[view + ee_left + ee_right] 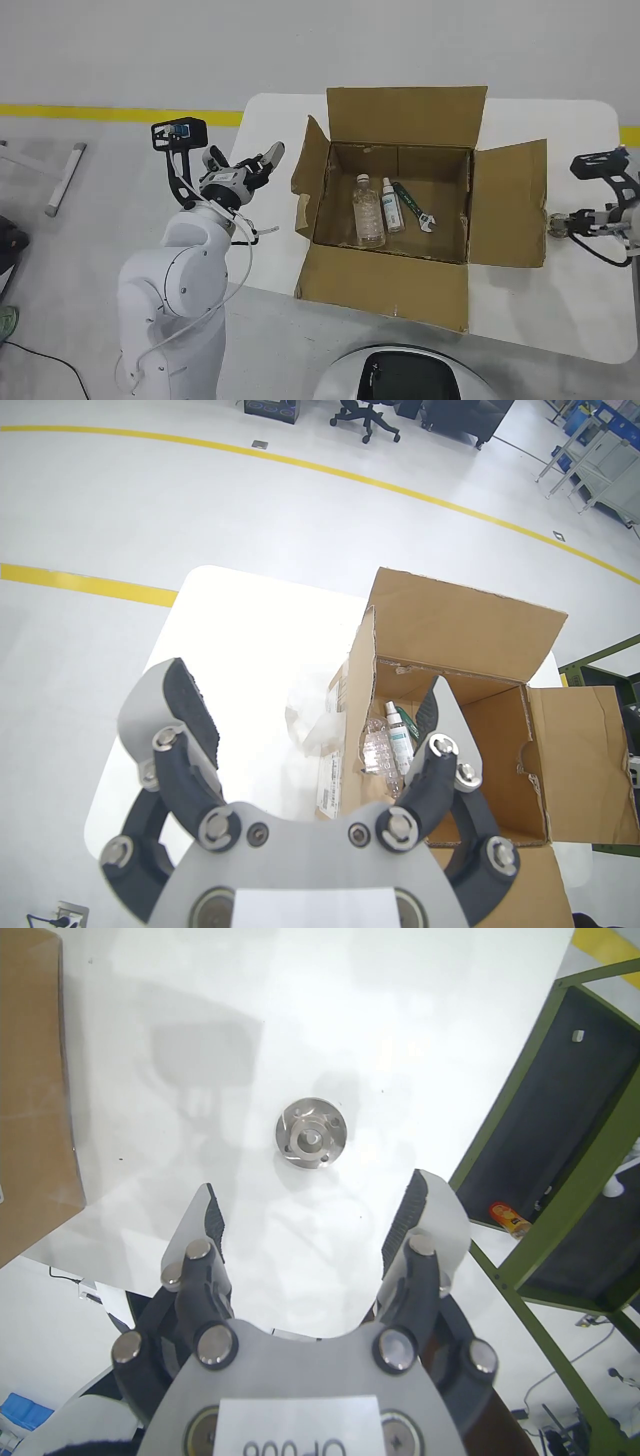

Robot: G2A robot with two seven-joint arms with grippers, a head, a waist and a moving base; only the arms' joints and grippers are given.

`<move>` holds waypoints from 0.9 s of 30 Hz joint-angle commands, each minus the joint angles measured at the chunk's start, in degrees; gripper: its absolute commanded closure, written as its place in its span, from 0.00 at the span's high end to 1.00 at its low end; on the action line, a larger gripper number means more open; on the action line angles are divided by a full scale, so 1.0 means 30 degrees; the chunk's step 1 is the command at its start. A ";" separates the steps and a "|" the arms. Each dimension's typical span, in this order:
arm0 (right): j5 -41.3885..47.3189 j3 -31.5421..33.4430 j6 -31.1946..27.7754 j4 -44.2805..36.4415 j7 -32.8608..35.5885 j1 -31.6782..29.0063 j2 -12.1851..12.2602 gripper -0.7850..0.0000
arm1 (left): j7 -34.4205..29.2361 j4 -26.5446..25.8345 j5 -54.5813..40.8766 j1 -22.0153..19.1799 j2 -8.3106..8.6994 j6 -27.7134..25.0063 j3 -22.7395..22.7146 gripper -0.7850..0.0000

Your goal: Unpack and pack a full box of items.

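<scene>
Seemingly mid-unpacking, left tool [308, 700] and right tool [315, 1208] are hanging spread, next likely closing the right one on the round metal flange on the table.

Noted left gripper [306, 680] with fingers [192, 707] spread wide. Noted right gripper [314, 1185] facing downward, fingers [402, 1218] likewise parted. Logged arms well apart, one at each side in top view, grippers pointing inward.

Pale, brightly lit floor [125, 510].
A yellow line [350, 475] curves across it; an office chair [365, 420] stands beyond, a green rack [550, 1103] beside the desk [350, 1003].
</scene>
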 commanded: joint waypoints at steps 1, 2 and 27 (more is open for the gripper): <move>-0.0277 -0.0451 0.0100 0.0468 -0.0207 0.0263 -0.0019 0.74 | 0.0000 0.0000 0.0000 0.0000 0.0000 0.0000 0.0000 1.00; -0.0243 -0.0639 0.0113 0.0626 -0.0234 0.0362 -0.0034 0.66 | 0.0000 0.0000 0.0000 0.0000 0.0000 0.0000 0.0000 1.00; -0.0533 -0.2212 0.0729 0.2703 -0.0969 0.1411 -0.0175 0.52 | 0.0000 0.0000 0.0000 0.0000 0.0000 0.0000 0.0000 1.00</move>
